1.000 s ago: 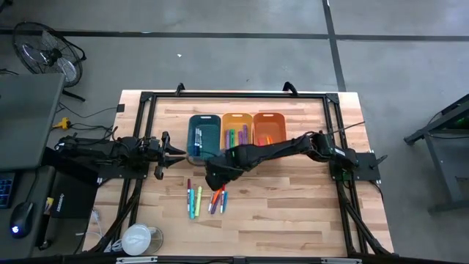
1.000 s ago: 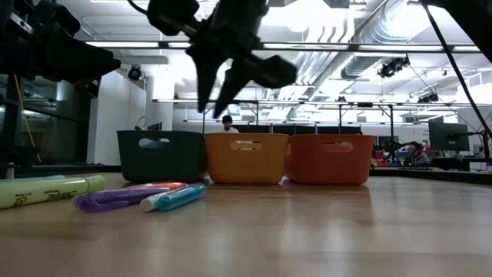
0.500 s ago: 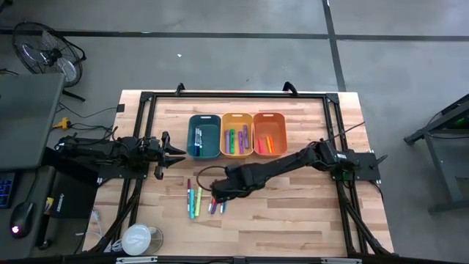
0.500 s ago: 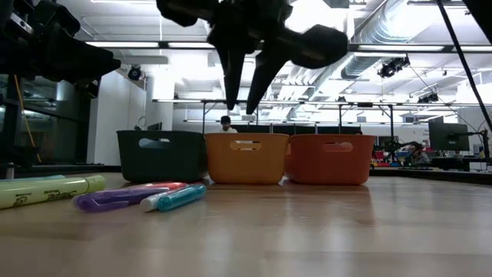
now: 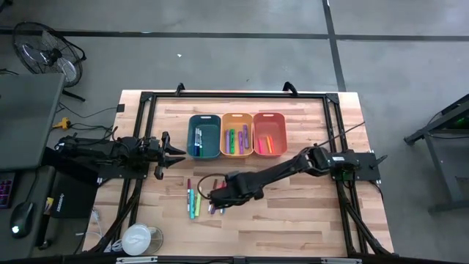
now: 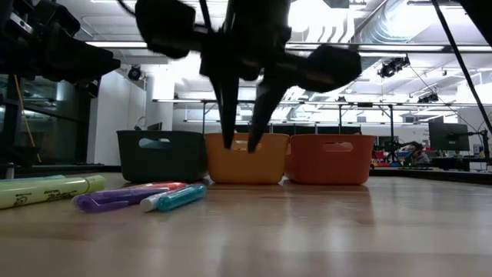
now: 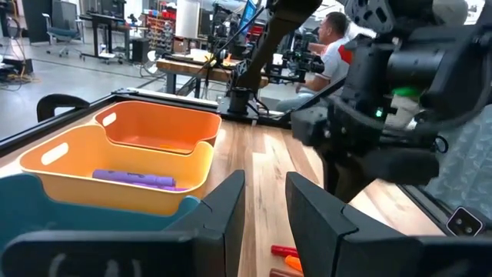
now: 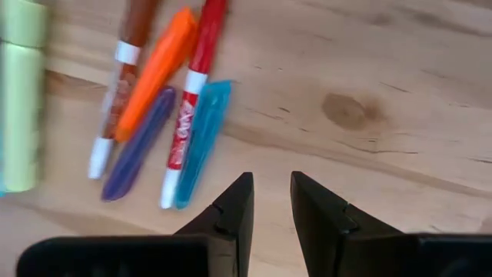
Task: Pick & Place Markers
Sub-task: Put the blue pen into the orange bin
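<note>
The right hand (image 8: pixel 266 201) hangs low over the worktop (image 5: pixel 293 213) with its fingers a little apart and nothing between them, probably because it is coming for the next pick. The loose markers (image 8: pixel 165 115) lie just ahead of its fingertips, side by side; the blue one (image 8: pixel 201 138) is nearest. Other markers are already sorted in the three bins (image 5: pixel 237 134), farther away. The left hand (image 7: pixel 264 201) waits beside the teal bin (image 5: pixel 204 136), fingers slightly apart, empty.

Robotics lab, exposed ceiling ducts (image 6: pixel 400 31), concrete floor (image 5: pixel 220 51), rows of workbenches (image 7: pixel 192 65)
</note>
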Robot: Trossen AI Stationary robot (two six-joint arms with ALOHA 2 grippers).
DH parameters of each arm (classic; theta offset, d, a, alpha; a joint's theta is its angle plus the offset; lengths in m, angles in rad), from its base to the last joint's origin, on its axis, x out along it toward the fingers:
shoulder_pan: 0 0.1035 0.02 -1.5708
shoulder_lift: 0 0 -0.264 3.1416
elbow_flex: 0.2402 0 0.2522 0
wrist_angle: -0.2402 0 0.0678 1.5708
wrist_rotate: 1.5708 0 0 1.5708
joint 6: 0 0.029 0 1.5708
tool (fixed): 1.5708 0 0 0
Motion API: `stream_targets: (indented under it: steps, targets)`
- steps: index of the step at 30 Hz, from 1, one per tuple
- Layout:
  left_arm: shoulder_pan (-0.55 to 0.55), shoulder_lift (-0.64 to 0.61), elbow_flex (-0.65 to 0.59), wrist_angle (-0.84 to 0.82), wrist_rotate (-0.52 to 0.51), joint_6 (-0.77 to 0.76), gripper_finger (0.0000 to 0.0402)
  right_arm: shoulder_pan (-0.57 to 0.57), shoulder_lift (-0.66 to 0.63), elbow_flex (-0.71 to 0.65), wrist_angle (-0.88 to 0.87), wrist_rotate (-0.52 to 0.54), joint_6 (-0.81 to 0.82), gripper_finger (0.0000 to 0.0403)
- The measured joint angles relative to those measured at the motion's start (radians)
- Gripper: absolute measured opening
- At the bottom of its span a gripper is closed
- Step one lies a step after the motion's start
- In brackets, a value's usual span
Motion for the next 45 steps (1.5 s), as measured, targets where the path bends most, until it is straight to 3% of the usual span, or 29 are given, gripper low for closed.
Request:
stream_targets:
  steps: [14,45]
  targets:
    - [0.0,0.0,0.0,0.0,0.0,0.0,0.0094,-0.008,0.032,0.0,0.074,0.018,-0.019,0.0213]
    - [0.0,0.0,0.0,0.0,-0.001,0.0,0.0094,-0.015,0.093,0.003,0.116,-0.058,-0.023,0.0216]
